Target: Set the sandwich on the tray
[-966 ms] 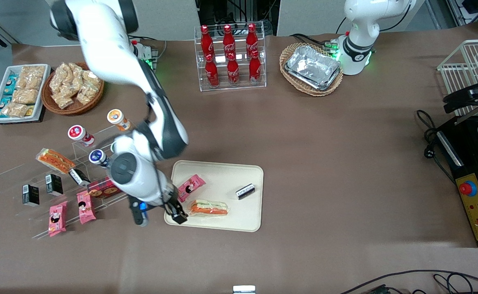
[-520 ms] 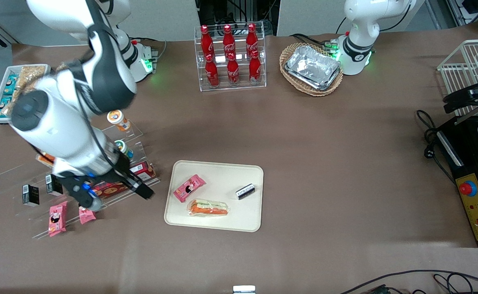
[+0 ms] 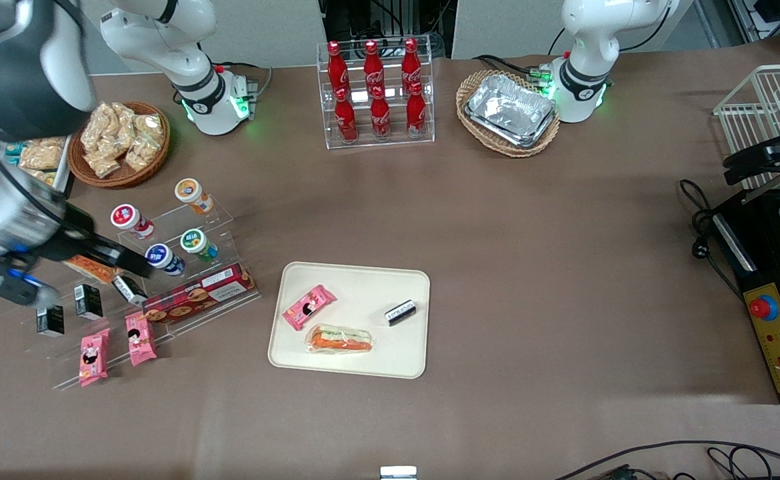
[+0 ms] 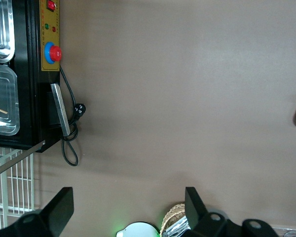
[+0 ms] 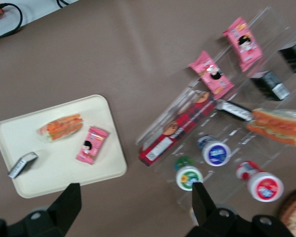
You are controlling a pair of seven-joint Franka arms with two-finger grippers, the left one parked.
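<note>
Sandwich (image 3: 339,339) is lying flat on the tray (image 3: 363,367), in the part nearest the front camera, wrapped, orange stripe showing; also seen from the right wrist (image 5: 60,127) on the tray (image 5: 64,185). Pink snack packet (image 3: 309,307) is sitting on the tray just beside the sandwich, a bit farther from the camera; small black packet (image 3: 401,312) is also on the tray, apart from both, toward the parked arm's end. Nothing is touching the sandwich.

Gripper (image 3: 107,257) is hanging high over the clear acrylic display rack (image 3: 183,313) at the working arm's end of the table, well apart from the tray. Fingers are spread apart, holding nothing; wrist view is showing both finger tips wide with table between them.

On the rack: red cookie box (image 3: 198,302), second sandwich (image 5: 278,126), round-lidded cups (image 3: 130,217), pink packets (image 3: 141,338), small black boxes (image 3: 50,317).
</note>
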